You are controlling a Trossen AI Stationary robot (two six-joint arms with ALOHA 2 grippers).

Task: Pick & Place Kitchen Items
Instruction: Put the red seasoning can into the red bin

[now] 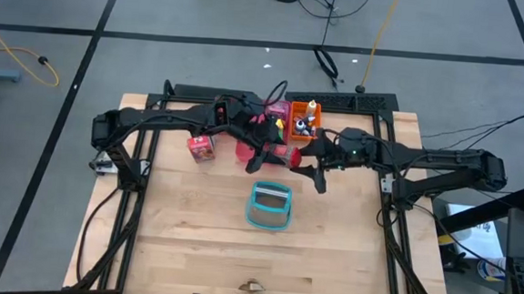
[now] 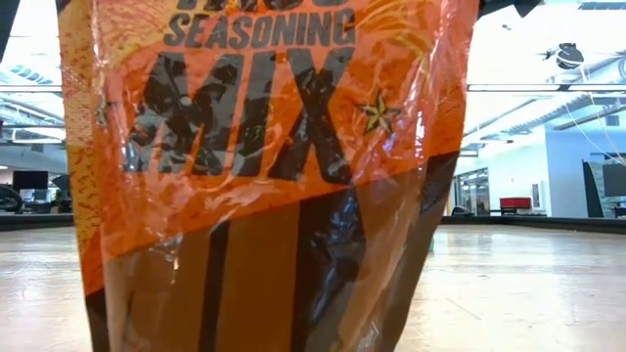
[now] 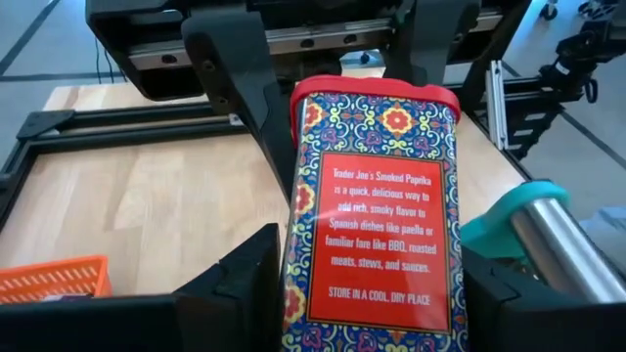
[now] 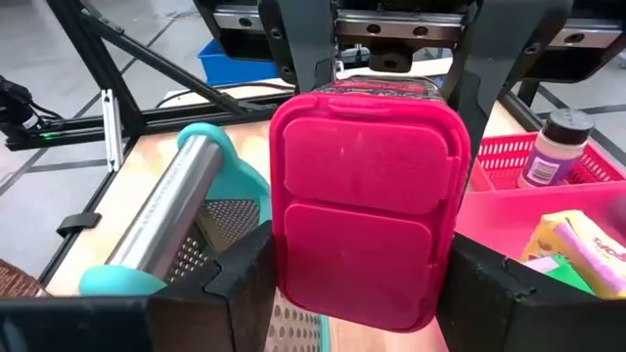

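A paprika tin (image 3: 377, 225), patterned with a red label and a red lid (image 4: 362, 205), hangs level above the table between both grippers, seen from above as a red block (image 1: 280, 154). My left gripper (image 3: 372, 293) (image 1: 263, 156) is shut on its base end. My right gripper (image 4: 357, 288) (image 1: 305, 164) comes from the opposite side and is shut on the lid end. A red carton (image 1: 201, 146) stands on the table to the left. More small groceries, among them a bottle (image 4: 548, 147) and a yellow carton (image 4: 577, 244), lie in the trays. My left gripper pinches the tin's base end (image 3: 372, 323) between its two fingers (image 3: 240, 284), which lie along the tin and come level from the table's left. The tin is lifted clear, its label facing the wrist camera. My right gripper pinches the lid end by its two broad sides (image 4: 284, 244) between its fingers (image 4: 489, 293), coming level from the table's right. The lid's top faces the wrist camera.
A teal grater with a steel handle (image 1: 269, 207) (image 4: 166, 225) lies on the table just near of the grippers. The pink tray (image 1: 278, 111) (image 4: 509, 210) and orange tray (image 1: 304, 124) sit at the far side. An orange seasoning pouch (image 2: 264, 176) fills the low view.
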